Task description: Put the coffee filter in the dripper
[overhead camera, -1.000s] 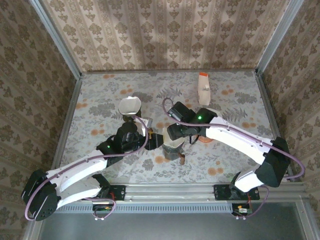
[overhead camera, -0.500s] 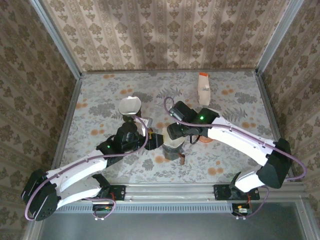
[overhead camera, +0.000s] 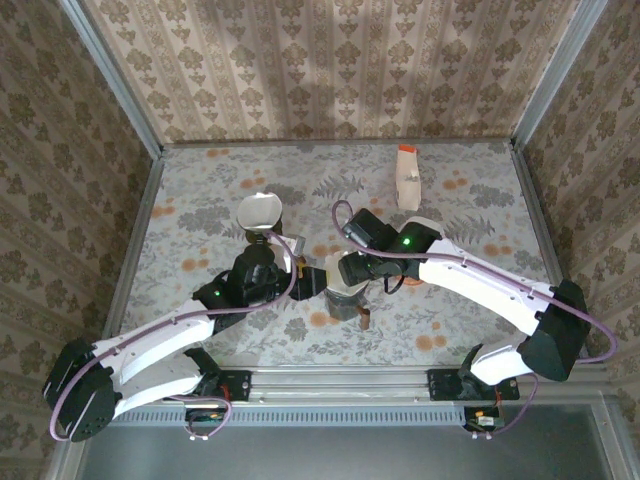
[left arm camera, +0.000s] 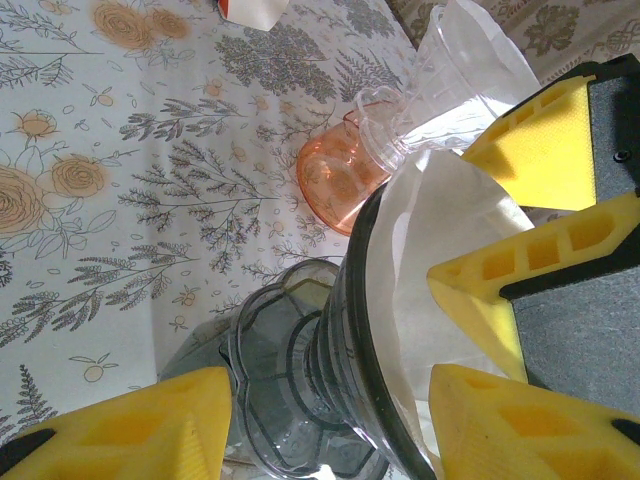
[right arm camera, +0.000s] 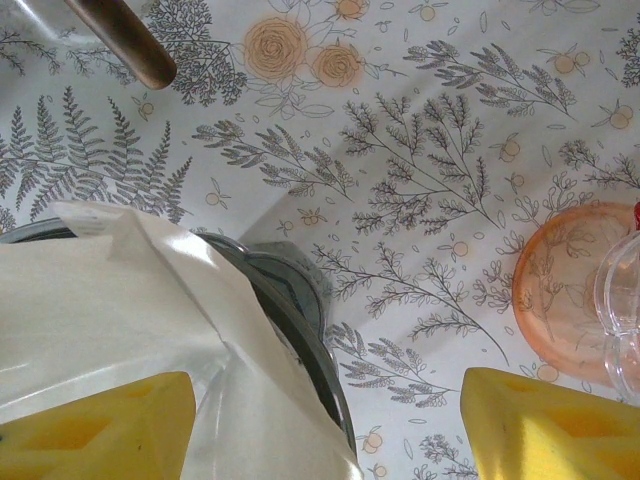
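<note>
The grey see-through dripper (overhead camera: 343, 300) stands mid-table, its brown handle (overhead camera: 365, 318) pointing toward the near edge. A white paper filter (overhead camera: 350, 270) lies in its cone. In the left wrist view, my left gripper (left arm camera: 328, 375) holds the dripper (left arm camera: 300, 380), with one finger at the base flange and the other at the rim by the filter (left arm camera: 440, 230). In the right wrist view, my right gripper (right arm camera: 328, 378) is open above the rim. Its left finger (right arm camera: 95, 430) rests on the filter (right arm camera: 120, 290), and the dripper (right arm camera: 300, 300) shows beside it.
An orange saucer (overhead camera: 410, 278) with a clear glass piece (left arm camera: 450, 70) on it sits just right of the dripper. A white and orange carton (overhead camera: 407, 177) lies at the back right. A white round object (overhead camera: 259, 212) stands behind my left arm.
My right gripper has shifted slightly right and toward the near edge over the dripper, and more of the white filter shows. The left arm has not moved.
</note>
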